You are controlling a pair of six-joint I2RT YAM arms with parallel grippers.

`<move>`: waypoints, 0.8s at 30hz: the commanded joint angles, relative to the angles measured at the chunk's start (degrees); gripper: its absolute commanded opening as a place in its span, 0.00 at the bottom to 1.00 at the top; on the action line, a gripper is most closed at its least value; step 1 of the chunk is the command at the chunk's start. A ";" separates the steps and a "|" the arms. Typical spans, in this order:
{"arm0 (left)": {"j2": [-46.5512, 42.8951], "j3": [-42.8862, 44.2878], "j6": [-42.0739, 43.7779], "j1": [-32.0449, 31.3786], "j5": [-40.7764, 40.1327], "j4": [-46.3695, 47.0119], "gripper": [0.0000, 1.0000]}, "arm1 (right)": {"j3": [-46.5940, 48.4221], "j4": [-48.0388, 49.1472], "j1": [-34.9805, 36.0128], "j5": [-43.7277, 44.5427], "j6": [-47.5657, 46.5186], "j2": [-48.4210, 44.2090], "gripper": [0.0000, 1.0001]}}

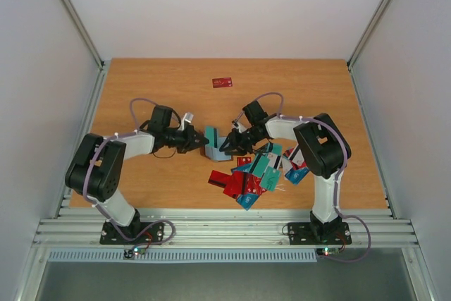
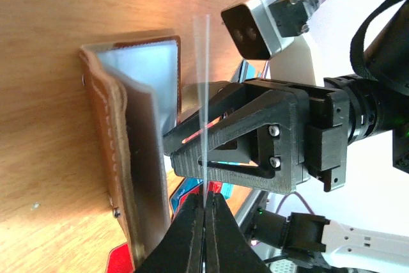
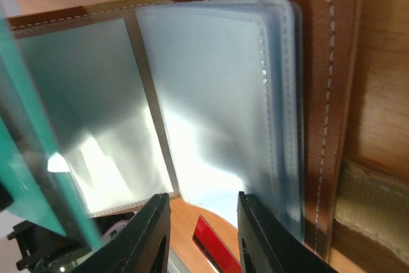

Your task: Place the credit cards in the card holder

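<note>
Left gripper (image 2: 204, 201) clamps a teal card (image 1: 210, 133) roughly flat above the open card holder (image 2: 137, 158); right gripper (image 3: 203, 228) stands parted, gripping nothing.

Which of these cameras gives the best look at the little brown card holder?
The right wrist view: the open card holder fills the frame, its clear sleeves and stitched brown edge plain. The left wrist view shows it nearly edge-on. The top external view shows it only small and far off.
</note>
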 commanded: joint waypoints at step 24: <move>1.80 4.59 20.91 -0.27 -6.91 -26.25 0.00 | -2.48 -1.44 -0.67 4.29 -1.75 3.48 0.31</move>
